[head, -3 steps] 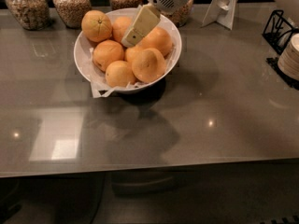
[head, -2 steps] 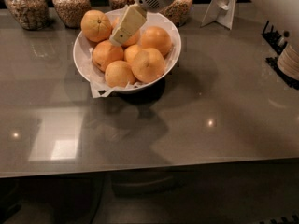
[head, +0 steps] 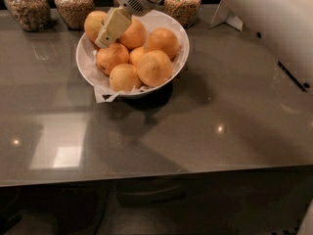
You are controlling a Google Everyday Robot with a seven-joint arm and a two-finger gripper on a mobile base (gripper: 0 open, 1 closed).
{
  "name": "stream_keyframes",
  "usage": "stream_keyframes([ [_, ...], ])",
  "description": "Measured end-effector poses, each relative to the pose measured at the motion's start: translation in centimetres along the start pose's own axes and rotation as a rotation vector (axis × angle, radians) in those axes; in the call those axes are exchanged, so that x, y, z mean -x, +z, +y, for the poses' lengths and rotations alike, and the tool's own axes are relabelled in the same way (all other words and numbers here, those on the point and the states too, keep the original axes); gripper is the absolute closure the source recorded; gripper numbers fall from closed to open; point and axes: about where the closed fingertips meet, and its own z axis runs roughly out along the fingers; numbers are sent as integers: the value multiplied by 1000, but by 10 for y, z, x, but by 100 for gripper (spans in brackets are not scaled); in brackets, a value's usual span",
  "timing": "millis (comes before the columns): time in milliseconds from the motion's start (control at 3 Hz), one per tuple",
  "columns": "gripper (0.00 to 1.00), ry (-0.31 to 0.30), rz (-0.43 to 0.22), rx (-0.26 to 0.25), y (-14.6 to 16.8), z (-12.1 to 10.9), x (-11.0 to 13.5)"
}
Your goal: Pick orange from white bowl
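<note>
Front edge of the grey glossy desk [head: 205, 131] runs across the bottom, with dark space under it where nothing can be made out. The desk top shows a pale square reflection [head: 63, 153] at near left and small light spots. Mid-left on the desk sits the white bowl [head: 84, 58], and its white paper lining [head: 105, 94] sticks out over the near-left rim. Seven oranges [head: 154, 67] are piled inside, all still in the bowl, none lifted. The gripper [head: 105, 37] is cream-coloured and tilted, with its tip down-left. It hovers over the bowl's left-rear part, at the gap between the leftmost orange [head: 93, 23] and the one next to it. It is spread wide; cannot tell whether it touches fruit. Versus a second ago, the gripper has slid left from the bowl's right-rear side to its left-rear side, while the bowl and the pile have not shifted. The white arm [head: 274, 28] now fills the upper right corner and covers the dark rack seen there earlier. At the back of the desk are three glass jars of grain: far left [head: 27, 9], next to it [head: 73, 5], and behind the bowl to the right [head: 183, 6]. A white stand [head: 227, 18] is just past the last jar. Dark background beyond.
</note>
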Motion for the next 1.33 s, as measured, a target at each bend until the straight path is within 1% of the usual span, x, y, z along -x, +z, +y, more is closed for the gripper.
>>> stream_keyframes([
  [333, 19, 2, 11, 16, 20, 2, 1],
  [667, 30, -3, 26, 10, 33, 1, 0],
  [1000, 17, -10, 38, -11, 42, -6, -1],
  [1333, 19, -8, 52, -22, 52, -13, -4],
])
